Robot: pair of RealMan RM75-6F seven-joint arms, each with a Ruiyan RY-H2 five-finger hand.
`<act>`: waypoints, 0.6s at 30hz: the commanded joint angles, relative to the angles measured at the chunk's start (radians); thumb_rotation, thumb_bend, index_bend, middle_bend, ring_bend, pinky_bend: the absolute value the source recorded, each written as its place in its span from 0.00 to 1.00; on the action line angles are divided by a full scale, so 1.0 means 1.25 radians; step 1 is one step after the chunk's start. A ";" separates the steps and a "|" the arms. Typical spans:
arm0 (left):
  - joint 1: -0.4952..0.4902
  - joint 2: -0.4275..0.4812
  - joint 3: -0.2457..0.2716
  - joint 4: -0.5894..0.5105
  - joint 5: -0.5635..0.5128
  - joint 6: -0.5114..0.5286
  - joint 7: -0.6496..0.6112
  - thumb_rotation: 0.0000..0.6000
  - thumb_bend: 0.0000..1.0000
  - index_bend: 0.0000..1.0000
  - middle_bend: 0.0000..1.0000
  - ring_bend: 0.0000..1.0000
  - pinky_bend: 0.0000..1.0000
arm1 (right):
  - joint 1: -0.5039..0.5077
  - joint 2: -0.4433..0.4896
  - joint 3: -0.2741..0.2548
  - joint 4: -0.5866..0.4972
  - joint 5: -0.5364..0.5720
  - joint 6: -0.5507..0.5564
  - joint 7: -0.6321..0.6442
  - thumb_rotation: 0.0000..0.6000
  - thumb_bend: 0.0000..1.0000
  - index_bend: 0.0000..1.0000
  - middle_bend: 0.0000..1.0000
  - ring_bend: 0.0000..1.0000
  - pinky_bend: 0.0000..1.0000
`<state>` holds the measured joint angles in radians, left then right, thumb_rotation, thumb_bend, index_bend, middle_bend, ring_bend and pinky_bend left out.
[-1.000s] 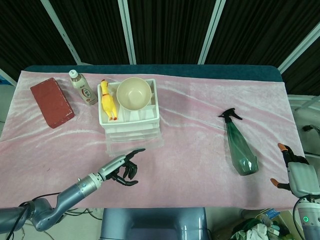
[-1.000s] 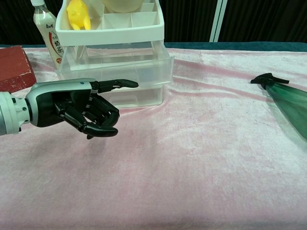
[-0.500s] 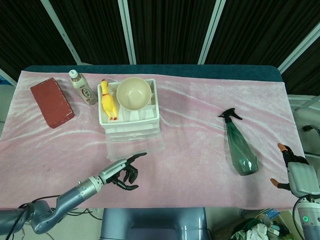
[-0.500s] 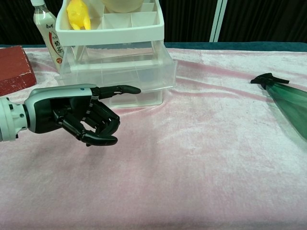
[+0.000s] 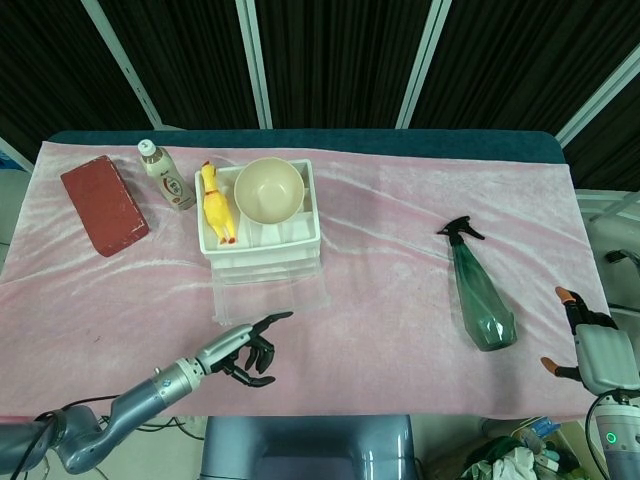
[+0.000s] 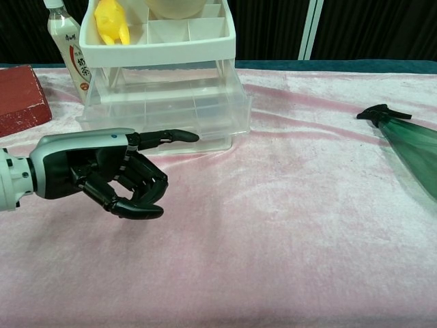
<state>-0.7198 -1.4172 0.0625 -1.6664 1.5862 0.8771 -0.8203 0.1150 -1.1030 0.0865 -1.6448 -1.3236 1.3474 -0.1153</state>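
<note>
My left hand [image 5: 240, 348] [image 6: 102, 171] hovers just in front of a clear plastic drawer unit [image 6: 160, 85]. Most of its fingers are curled in and hold nothing. One finger is stretched out, and its tip lies against the front of the upper drawer [image 5: 268, 295] [image 6: 164, 116], which is pulled out toward me. The unit's white top tray [image 5: 305, 232] carries a cream bowl [image 5: 268, 188] and a yellow rubber chicken [image 5: 213, 203] [image 6: 110, 19]. My right hand [image 5: 590, 350] stays by the table's right edge with its fingers apart, holding nothing.
A green spray bottle [image 5: 480, 292] [image 6: 410, 137] lies on the pink cloth at the right. A small drink bottle [image 5: 166, 176] [image 6: 65, 41] and a red brick [image 5: 103, 204] [image 6: 20, 99] stand left of the drawer unit.
My left hand has drawn back toward me and the upper drawer has slid further out with it. The right hand has not moved.
</note>
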 commanded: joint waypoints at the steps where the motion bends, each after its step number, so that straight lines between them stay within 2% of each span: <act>1: 0.002 0.002 0.002 -0.002 0.006 0.009 0.002 1.00 0.27 0.00 0.69 0.61 0.69 | 0.001 0.000 0.000 -0.001 0.001 -0.002 -0.002 1.00 0.00 0.07 0.10 0.28 0.24; 18: 0.016 0.012 0.015 -0.014 0.021 0.044 0.017 1.00 0.27 0.00 0.70 0.61 0.69 | 0.002 -0.001 0.000 -0.001 0.005 -0.005 -0.005 1.00 0.00 0.07 0.10 0.28 0.24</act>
<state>-0.7007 -1.4037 0.0800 -1.6822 1.6114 0.9309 -0.7995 0.1177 -1.1044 0.0864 -1.6462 -1.3168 1.3412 -0.1220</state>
